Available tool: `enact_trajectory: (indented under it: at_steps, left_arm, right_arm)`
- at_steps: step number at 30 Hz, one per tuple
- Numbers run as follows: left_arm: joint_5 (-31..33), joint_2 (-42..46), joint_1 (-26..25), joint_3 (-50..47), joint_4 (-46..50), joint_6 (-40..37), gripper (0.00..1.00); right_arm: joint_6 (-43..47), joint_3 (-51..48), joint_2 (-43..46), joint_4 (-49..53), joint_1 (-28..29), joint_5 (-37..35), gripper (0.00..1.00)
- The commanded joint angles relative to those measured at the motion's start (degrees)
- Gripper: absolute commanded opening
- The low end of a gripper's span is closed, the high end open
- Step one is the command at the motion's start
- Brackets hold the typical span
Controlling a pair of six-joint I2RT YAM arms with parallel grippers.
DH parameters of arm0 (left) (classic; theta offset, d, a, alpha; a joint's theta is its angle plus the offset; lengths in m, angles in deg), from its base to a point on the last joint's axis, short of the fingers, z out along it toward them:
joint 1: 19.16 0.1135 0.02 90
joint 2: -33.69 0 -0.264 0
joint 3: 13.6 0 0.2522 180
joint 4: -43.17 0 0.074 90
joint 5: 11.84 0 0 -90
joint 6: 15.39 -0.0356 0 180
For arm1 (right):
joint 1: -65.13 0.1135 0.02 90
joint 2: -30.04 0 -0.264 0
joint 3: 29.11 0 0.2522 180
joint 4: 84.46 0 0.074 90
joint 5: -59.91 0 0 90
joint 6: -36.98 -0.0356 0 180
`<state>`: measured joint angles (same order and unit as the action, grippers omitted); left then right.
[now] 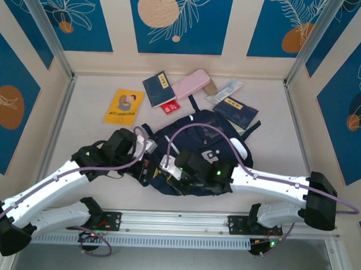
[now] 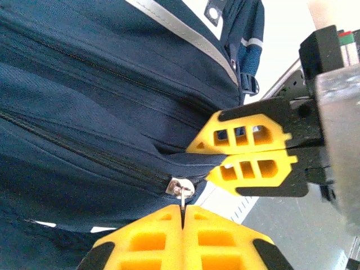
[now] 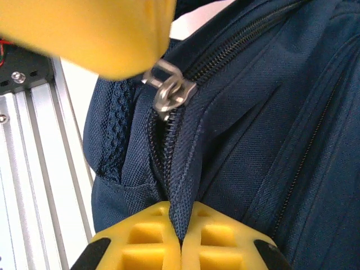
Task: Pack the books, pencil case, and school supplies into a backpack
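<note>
The navy backpack (image 1: pixel 196 133) lies mid-table between both arms. My left gripper (image 2: pixel 183 209) is shut on the metal zipper pull (image 2: pixel 181 187) of the backpack (image 2: pixel 84 112). Close beside it, my right gripper (image 3: pixel 181 239) is shut on a fold of backpack fabric (image 3: pixel 183 185) along the zipper, just below the slider (image 3: pixel 169 93). Behind the bag lie the books: an orange-yellow one (image 1: pixel 124 106), two navy ones (image 1: pixel 159 87) (image 1: pixel 237 111) and a small red one (image 1: pixel 170 106). The pink pencil case (image 1: pixel 191 84) and the white-and-blue school supplies packet (image 1: pixel 226 92) lie there too.
An aluminium rail (image 1: pixel 176 222) runs along the near table edge under the arm bases. Patterned walls and metal posts close in the table at the back and sides. Purple cables (image 1: pixel 199 127) loop over the backpack.
</note>
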<state>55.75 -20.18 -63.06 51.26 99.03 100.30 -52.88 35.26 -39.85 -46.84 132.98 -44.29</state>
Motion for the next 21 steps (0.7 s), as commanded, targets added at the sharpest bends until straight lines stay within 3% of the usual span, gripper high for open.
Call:
enact_trajectory:
  at_steps: [1,14,18,21]
  left_arm:
    - [3.2,0.0,1.5,3.7,4.4,-4.2,0.0]
    - [12.8,-7.0,8.3,2.6,5.8,-7.3,0.0]
    - [11.7,-8.4,10.3,1.2,2.4,-5.4,0.0]
    - [10.0,-9.3,10.4,1.3,0.2,-4.1,0.0]
  right_arm:
    - [4.9,-1.2,4.9,8.4,-0.6,0.1,0.0]
    - [15.1,1.4,10.7,20.6,3.4,-6.9,0.0]
    - [20.1,3.9,13.7,19.9,3.1,-13.6,0.0]
    - [26.8,5.2,14.7,18.9,2.2,-14.8,0.0]
